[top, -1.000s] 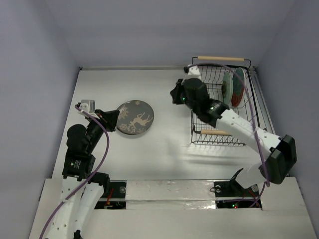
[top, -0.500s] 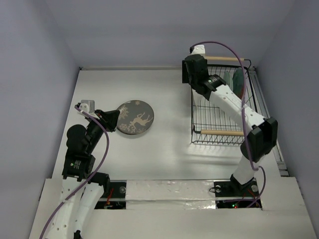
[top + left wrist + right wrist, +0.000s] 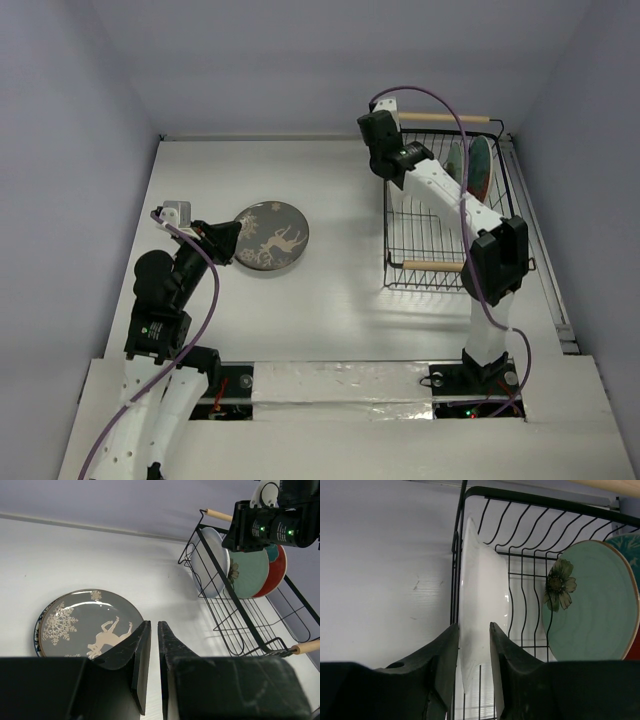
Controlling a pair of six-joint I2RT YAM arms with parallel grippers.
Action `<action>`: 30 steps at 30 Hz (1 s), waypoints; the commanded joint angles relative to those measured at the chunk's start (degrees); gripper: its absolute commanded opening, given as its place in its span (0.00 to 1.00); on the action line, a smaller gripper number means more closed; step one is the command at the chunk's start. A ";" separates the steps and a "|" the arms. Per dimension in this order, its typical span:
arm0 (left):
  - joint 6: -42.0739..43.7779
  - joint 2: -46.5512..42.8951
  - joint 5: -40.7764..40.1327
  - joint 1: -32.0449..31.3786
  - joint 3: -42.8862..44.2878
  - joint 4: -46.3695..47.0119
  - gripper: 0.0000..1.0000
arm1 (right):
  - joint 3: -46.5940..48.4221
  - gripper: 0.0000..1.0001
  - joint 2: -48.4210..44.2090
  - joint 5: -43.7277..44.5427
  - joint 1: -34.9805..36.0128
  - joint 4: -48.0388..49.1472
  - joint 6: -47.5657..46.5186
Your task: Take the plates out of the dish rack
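Observation:
The black wire dish rack (image 3: 388, 232) with wooden handles stands at the back right. It holds three upright plates. A white plate (image 3: 210, 560) is leftmost, then a mint green one (image 3: 457, 170) and a red-and-teal one (image 3: 481, 170). My right gripper (image 3: 378, 140) hangs over the rack's back-left corner. In the right wrist view it (image 3: 473, 625) is narrowly open, with the white plate's (image 3: 482, 595) rim between the fingers. The dark grey deer plate (image 3: 272, 237) lies flat on the table. My left gripper (image 3: 230, 240) is slightly open and empty at its left edge, seen over it (image 3: 151, 623) in the left wrist view.
Grey enclosure walls close the table at the back and on both sides. The rack's right side sits near a metal rail (image 3: 535, 230) by the right wall. A purple cable (image 3: 430, 95) loops above the right wrist. The mint plate (image 3: 592, 605) stands just right of my right fingers.
My right arm has swung from beside the rack's left side up to its back-left corner, bringing the fingers down around the white plate's rim. The left arm and the deer plate have not moved.

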 commanded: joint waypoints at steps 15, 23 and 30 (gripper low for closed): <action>0.39 -0.68 0.26 -0.28 2.38 1.91 0.09 | -2.68 0.42 -2.81 2.85 -4.26 0.95 0.46; 0.47 -0.77 0.09 -0.28 2.38 1.82 0.10 | -3.65 0.31 -0.43 1.70 -4.27 2.10 0.37; 0.30 -0.86 0.09 -0.28 2.29 1.91 0.10 | -2.60 0.00 -1.92 2.32 -4.27 2.62 -1.29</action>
